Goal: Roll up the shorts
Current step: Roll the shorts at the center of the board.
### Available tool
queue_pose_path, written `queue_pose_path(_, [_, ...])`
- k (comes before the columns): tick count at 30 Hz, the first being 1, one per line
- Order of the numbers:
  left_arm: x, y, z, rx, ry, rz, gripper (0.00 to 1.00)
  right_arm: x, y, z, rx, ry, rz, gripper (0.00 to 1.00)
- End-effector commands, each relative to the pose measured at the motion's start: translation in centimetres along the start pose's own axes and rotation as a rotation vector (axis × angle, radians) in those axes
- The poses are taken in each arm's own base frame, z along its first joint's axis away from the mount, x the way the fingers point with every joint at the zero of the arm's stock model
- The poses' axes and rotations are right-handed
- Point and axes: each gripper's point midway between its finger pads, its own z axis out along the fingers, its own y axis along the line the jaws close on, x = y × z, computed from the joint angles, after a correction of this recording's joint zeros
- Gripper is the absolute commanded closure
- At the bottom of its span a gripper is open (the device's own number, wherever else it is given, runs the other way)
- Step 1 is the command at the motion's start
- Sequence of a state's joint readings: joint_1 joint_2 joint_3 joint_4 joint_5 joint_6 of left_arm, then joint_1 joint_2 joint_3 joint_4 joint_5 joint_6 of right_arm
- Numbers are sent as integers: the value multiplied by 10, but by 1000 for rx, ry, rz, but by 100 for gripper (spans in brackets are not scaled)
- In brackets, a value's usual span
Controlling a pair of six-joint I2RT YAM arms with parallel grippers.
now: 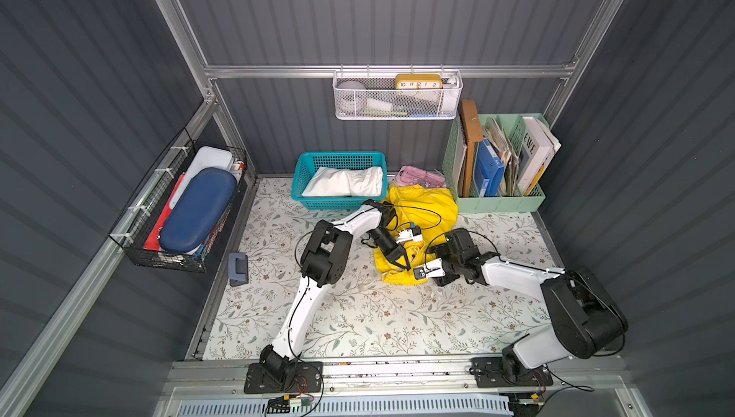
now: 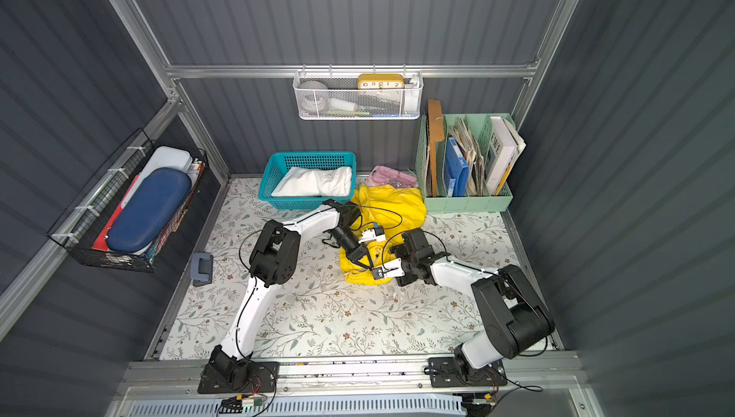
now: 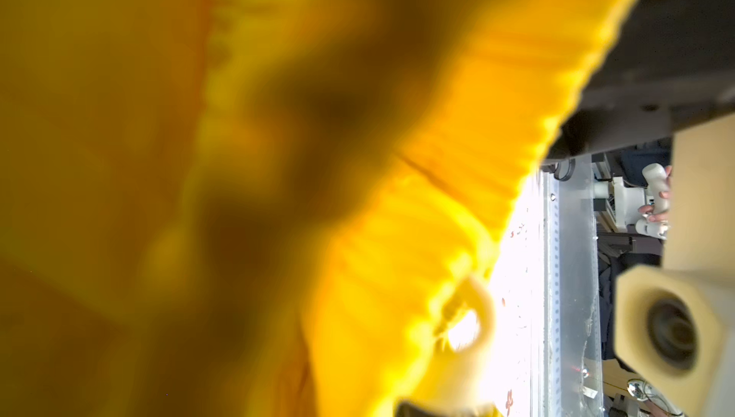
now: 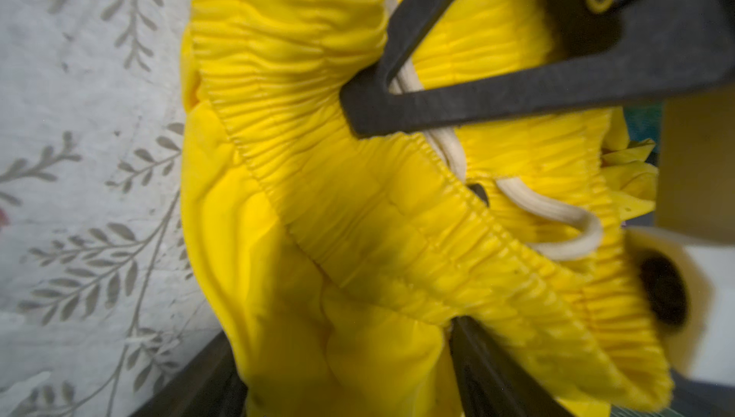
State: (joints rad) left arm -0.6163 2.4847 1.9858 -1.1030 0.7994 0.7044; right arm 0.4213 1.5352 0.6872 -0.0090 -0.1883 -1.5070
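Location: the yellow shorts [image 1: 429,202] lie crumpled on the floral table [image 1: 358,315], between the teal basket [image 1: 318,202] and the green file rack [image 1: 501,202], with the waistband [image 4: 358,204] toward the arm bases. The white shorts [image 1: 346,182] sit inside the basket.

Left gripper [image 1: 403,264]: rests on the waistband. In the right wrist view one of its black fingers [image 4: 477,93] presses on the gathered elastic and crosses the whitish drawstring [image 4: 557,208]. The second finger is not resolved, so whether cloth is pinched cannot be told. The jaws look narrow in both top views.

Right gripper [image 4: 342,339]: fingers [image 4: 485,371] spread wide, with a fold of yellow cloth next to the waistband between them.

Obscured: the left wrist view is almost filled by blurred yellow cloth close to the lens. In both top views the right fingertips are hidden under the wrist camera. The pink item [image 1: 421,174] behind the yellow shorts is partly covered, and its kind cannot be made out.
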Motion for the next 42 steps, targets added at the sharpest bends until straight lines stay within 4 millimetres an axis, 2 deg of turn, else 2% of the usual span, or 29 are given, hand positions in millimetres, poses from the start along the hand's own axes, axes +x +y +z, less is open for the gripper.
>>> queue_pose_path(1, [43, 32, 31, -58, 144, -55, 78, -6, 8, 6, -59, -40, 17, 28])
queue_pose_path(5, [46, 35, 33, -63, 152, -63, 72, -12, 14, 11, -108, -77, 49, 43])
queue_pose_path(8, [43, 32, 30, -61, 142, -52, 62, -10, 18, 13, -130, -73, 66, 58])
queue_pose_path(12, [40, 29, 26, -72, 136, -34, 53, -9, 25, 17, -156, -71, 85, 70])
queue_pose_path(14, [42, 30, 25, -88, 146, -31, 48, -8, 27, 19, -168, -69, 97, 80])
queue_pose_path(18, [34, 26, 14, -125, 137, 14, 40, -6, 32, 21, -192, -53, 116, 99])
queue_pose_path(20, [24, 18, 4, -136, 109, 43, 34, -6, 33, 18, -208, -52, 133, 100])
queue_pose_path(21, [20, 15, -2, -153, 97, 58, 3, -7, 33, 17, -213, -61, 150, 100])
queue_pose_path(22, [15, 13, -10, -173, 82, 74, 0, -8, 33, 16, -211, -68, 160, 100])
queue_pose_path(25, [1, 5, -32, -222, 26, 116, 0, -9, 35, 12, -224, -69, 191, 100])
queue_pose_path(30, [-11, 0, -75, -348, -40, 157, 0, -15, 43, 2, -265, -105, 276, 100])
queue_pose_path(36, [-13, -8, -126, -466, -141, 167, 0, -20, 51, -8, -305, -130, 348, 100])
queue_pose_path(39, [-17, -11, -151, -578, -186, 196, 0, -26, 49, -15, -313, -161, 390, 100])
queue_pose_path(42, [-31, -17, -177, -694, -242, 253, 0, -29, 39, -21, -345, -151, 502, 100])
